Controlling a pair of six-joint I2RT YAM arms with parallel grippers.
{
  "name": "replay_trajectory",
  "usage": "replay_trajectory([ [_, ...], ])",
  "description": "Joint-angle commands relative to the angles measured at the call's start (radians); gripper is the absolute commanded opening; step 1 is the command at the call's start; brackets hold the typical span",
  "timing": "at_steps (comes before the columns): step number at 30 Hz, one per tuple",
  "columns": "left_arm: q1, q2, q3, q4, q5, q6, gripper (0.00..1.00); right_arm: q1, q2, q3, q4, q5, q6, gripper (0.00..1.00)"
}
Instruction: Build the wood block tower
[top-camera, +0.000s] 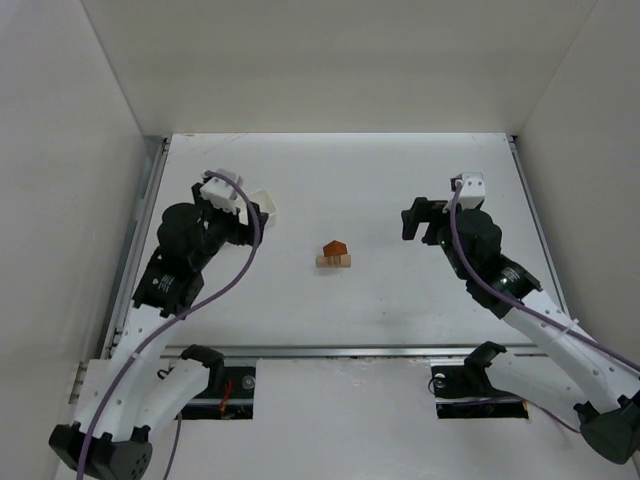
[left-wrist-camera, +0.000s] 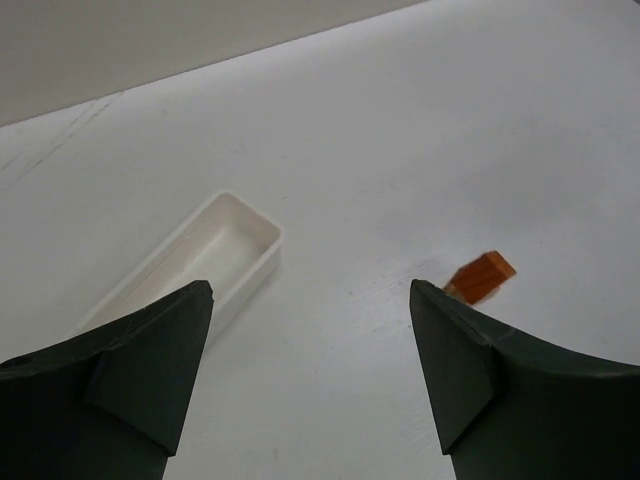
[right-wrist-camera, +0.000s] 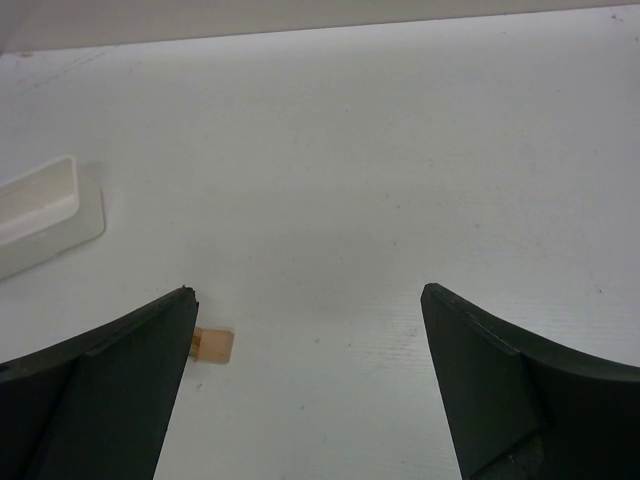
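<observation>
The wood block tower stands mid-table: pale tan bars with a reddish-brown roof piece on top, house-shaped. In the left wrist view only the roof piece shows past the right finger. In the right wrist view a tan bar end shows beside the left finger. My left gripper is open and empty, left of the tower. My right gripper is open and empty, right of the tower. Neither touches the blocks.
A long white plastic tray lies on the table by the left gripper; it also shows in the right wrist view and the top view. White walls enclose the table on three sides.
</observation>
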Motion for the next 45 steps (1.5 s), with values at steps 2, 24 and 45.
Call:
replay_trajectory([
  [2, 0.102, -0.079, -0.038, -0.025, -0.169, -0.138, 0.78, -0.001, -0.049, 0.053, -0.049, 0.084, 0.09, 1.0],
  [24, 0.329, -0.269, -0.317, 0.042, -0.161, -0.383, 0.91, -0.001, -0.29, -0.248, -0.016, -0.102, 0.386, 1.0],
  [45, 0.358, -0.289, -0.354, 0.051, -0.155, -0.402, 1.0, -0.001, -0.13, 0.007, -0.353, 0.201, 0.529, 1.0],
])
